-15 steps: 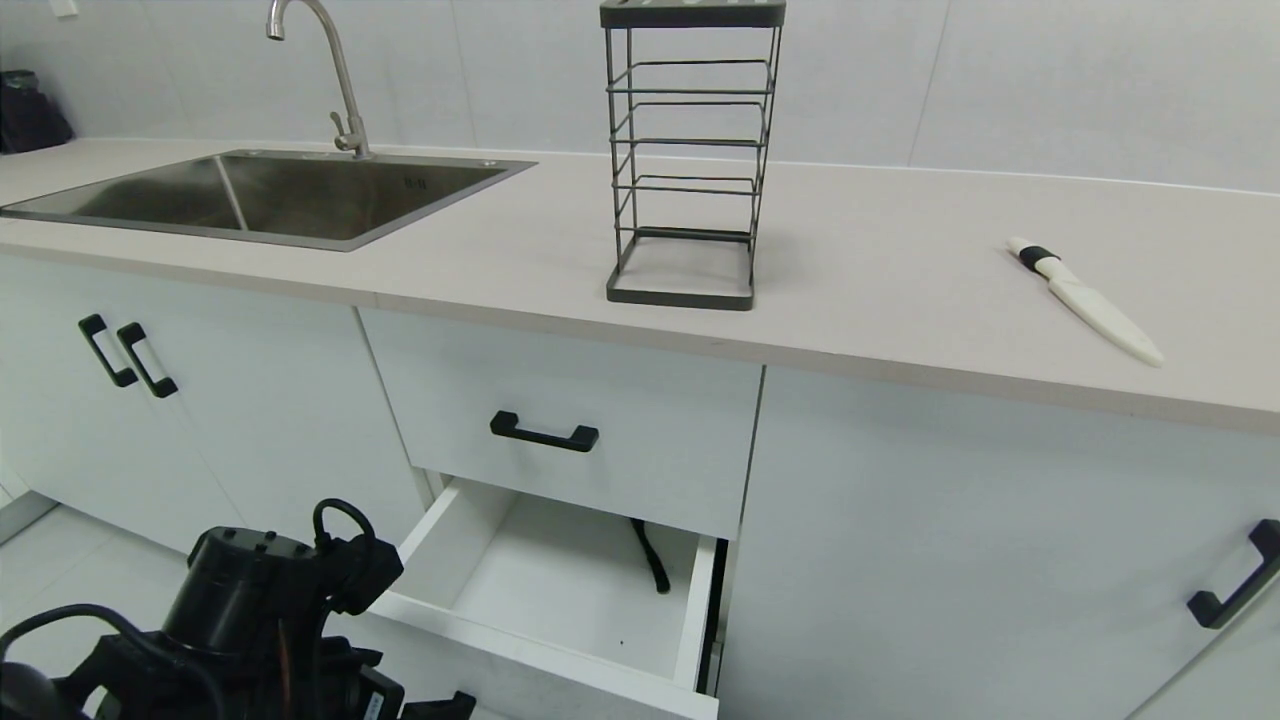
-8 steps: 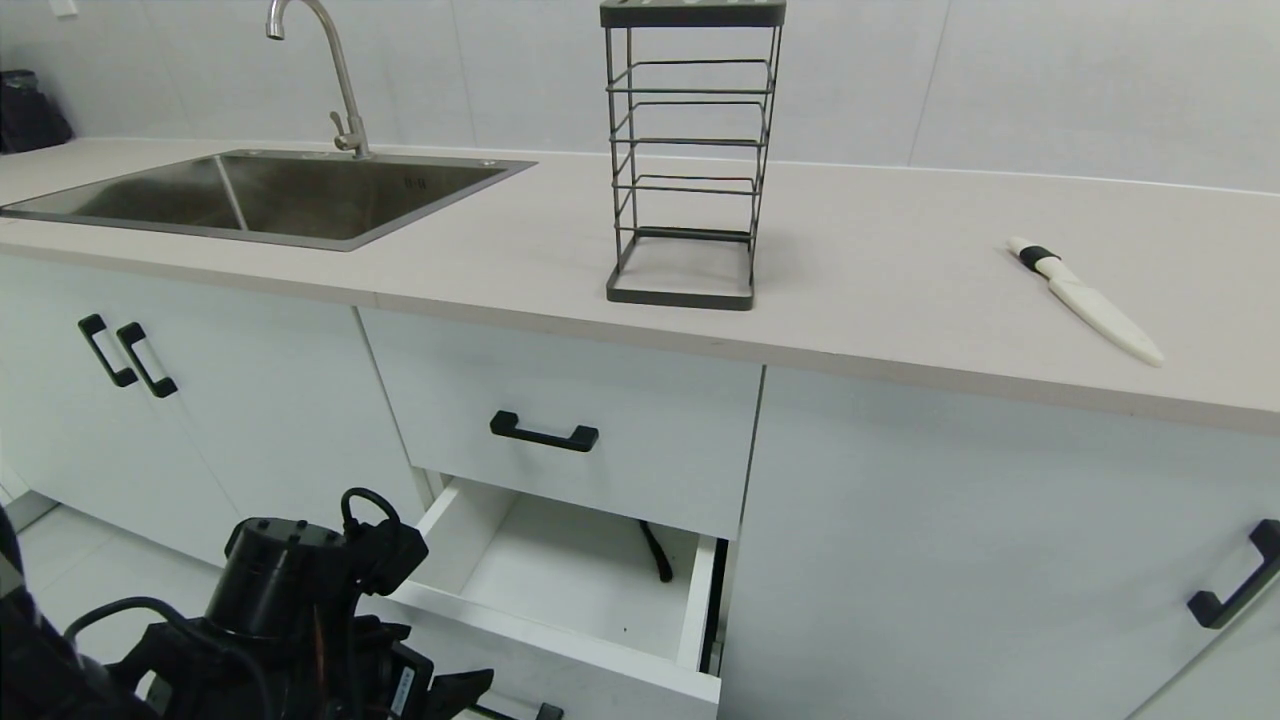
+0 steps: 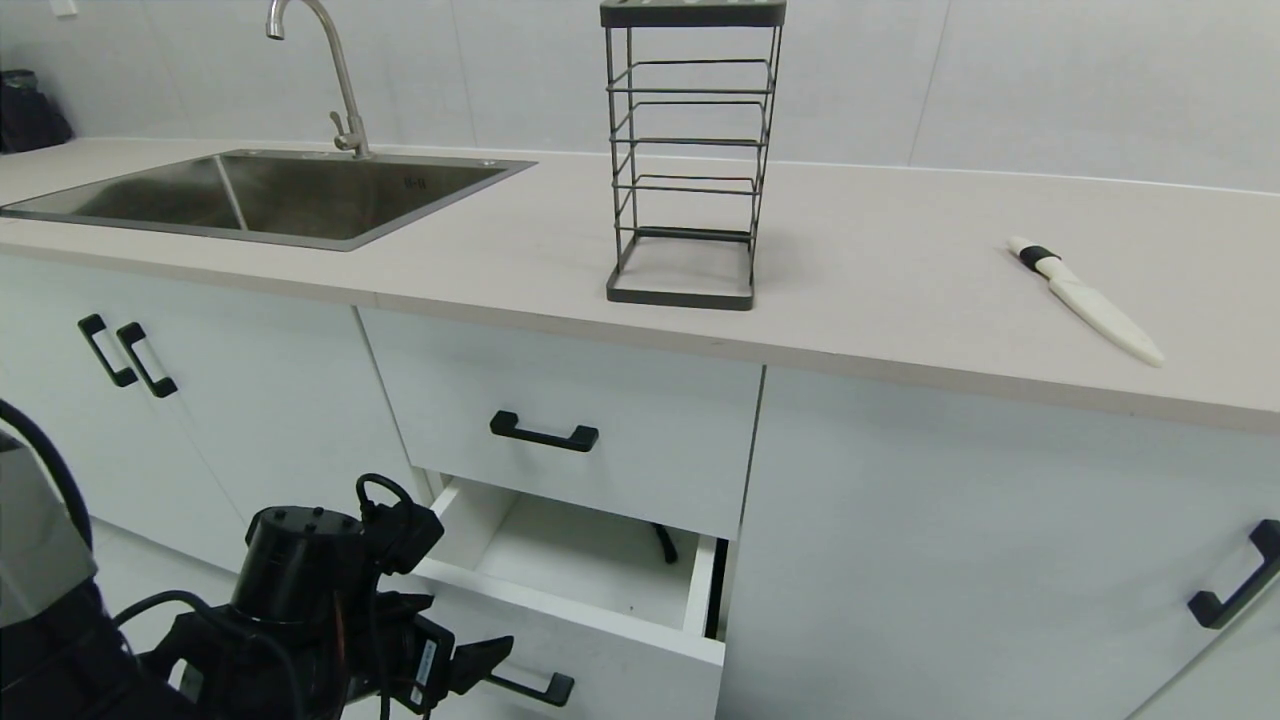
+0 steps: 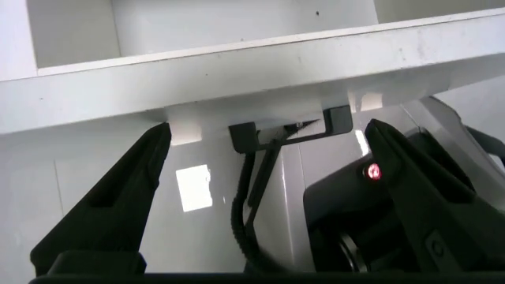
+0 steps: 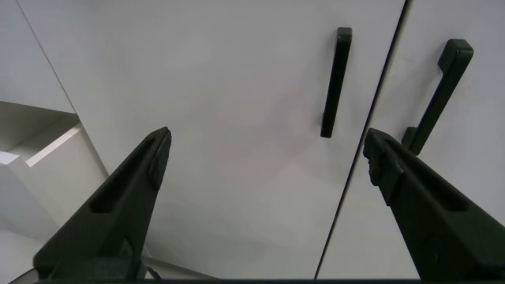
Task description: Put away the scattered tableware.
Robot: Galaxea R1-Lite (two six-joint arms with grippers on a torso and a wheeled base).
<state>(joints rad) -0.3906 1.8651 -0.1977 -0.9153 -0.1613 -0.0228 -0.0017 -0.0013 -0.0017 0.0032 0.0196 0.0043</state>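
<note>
Sliding inward since a second ago, the white lower drawer (image 3: 600, 655) now stands only partly open. The left pincer (image 4: 268, 134) has followed it, its fingers spread wide on either side of the drawer's black bar handle (image 3: 535, 686). The right pincer (image 5: 267, 142) is also spread wide, facing white cabinet doors (image 5: 197, 95). On the pale worktop (image 3: 900, 260) the white knife with a black band (image 3: 1085, 300) lies flat, well right of the dark wire rack (image 3: 685, 160).
</note>
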